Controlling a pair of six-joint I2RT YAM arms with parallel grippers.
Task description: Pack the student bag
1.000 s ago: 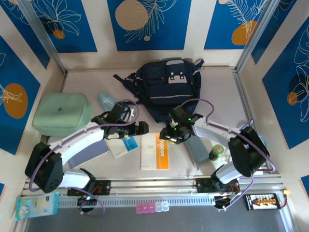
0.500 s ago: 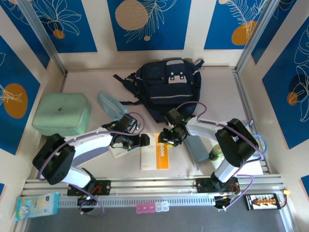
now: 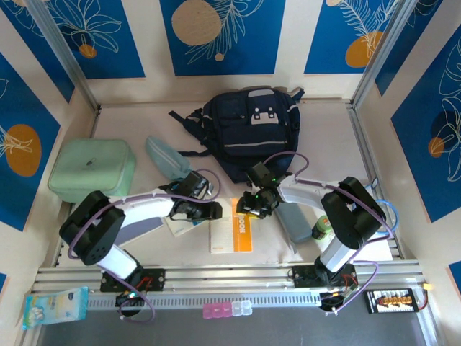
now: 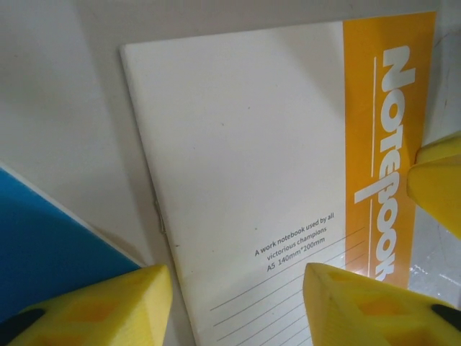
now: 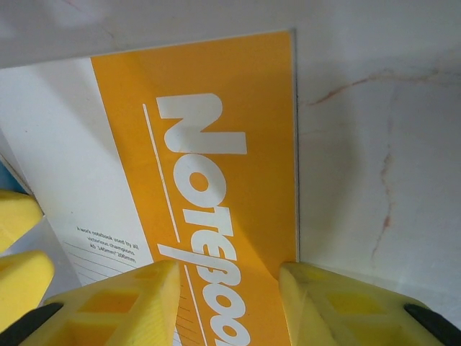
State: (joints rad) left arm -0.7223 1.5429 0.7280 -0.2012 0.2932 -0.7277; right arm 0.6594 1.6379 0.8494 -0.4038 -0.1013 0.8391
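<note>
L gripper [image 4: 234, 292] hangs low over the notebook [image 4: 245, 144], jaws apart. One yellow finger [image 4: 108, 303] sits just off the stapled edge and the other over the white cover, so that edge lies btwn them w/ nothing pinched. R gripper [image 5: 230, 288] faces it from the opp. side, jaws also apart. It straddles the orange-band edge, one finger over the orange and one over bare table [image 5: 374, 144]. Both grippers work the notebook's end farthest from the arm bases, tips near each other. Just outboard of L gripper lies a blue-and-white booklet [image 4: 43, 245], partly under that arm. Just outboard of R gripper is a grey case [image 3: 295, 223], and past it a green-lidded jar [image 3: 323, 229]. Beyond both grippers, near but not touching, the student bag [image 3: 252, 133] lies at the back of the table, front pocket w/ white patches facing up. Can't tell if its main zip is open. Beyond L gripper and to its left lies a grey-blue pencil pouch [image 3: 166, 155], w/ a mint-green case [image 3: 90, 169] farther left.
</note>
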